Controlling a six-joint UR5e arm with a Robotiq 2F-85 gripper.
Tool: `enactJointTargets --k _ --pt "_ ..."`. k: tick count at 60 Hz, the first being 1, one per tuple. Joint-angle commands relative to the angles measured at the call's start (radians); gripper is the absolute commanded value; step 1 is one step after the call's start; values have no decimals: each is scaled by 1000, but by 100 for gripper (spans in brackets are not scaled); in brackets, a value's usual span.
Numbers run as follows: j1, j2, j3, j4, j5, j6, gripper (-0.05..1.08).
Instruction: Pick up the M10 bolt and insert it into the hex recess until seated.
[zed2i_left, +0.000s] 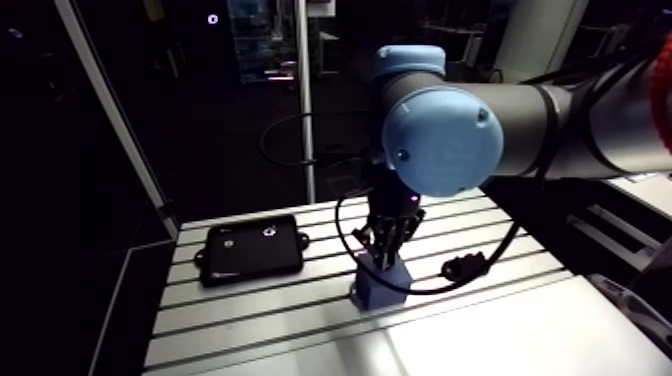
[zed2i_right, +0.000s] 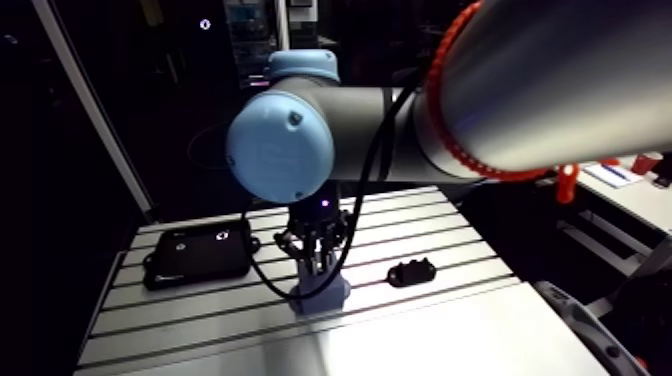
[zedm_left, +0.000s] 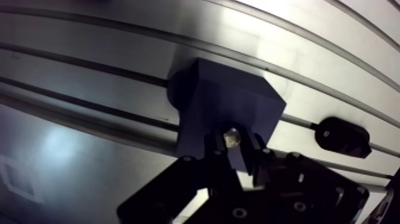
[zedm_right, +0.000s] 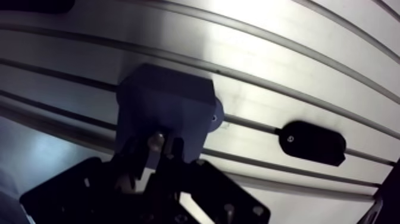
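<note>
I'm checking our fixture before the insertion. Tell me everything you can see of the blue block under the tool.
The dark blue block looks like matte plastic: boxy, flat-topped, with one bevelled corner and a rounded ear at its base. It stands upright on the slotted aluminium table, across its grooves. The two-fingered tool hangs over it, shut on a small shiny metal bolt. The hex recess is hidden; whether the bolt touches the block cannot be told.
</note>
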Motion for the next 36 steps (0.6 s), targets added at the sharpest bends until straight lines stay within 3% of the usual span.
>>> enactJointTargets --k 1,36 --pt "1 -2 0 2 -1 -49 71" --pt "1 -3 0 2 0 -160 71"
